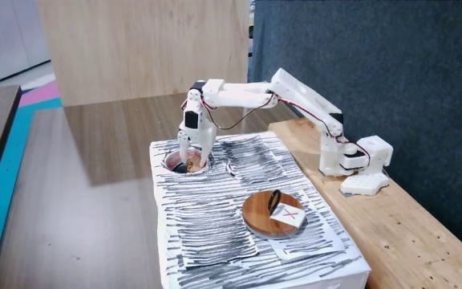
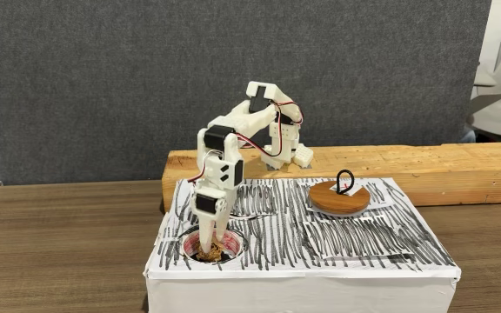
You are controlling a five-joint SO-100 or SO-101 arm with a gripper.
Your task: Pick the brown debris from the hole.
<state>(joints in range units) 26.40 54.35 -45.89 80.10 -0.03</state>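
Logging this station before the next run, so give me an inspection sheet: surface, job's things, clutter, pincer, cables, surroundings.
Surface: white box covered in black scribble lines, on a wooden table.
Job's things: hole near the box's front left corner in this fixed view; brown debris inside it.
Clutter: wooden disc bearing a black ring and a red X card.
Pincer: pincer pointing down into the hole; jaw state unclear.
Cables: red and black wires along the arm.
Surroundings: wooden beam, grey backdrop.
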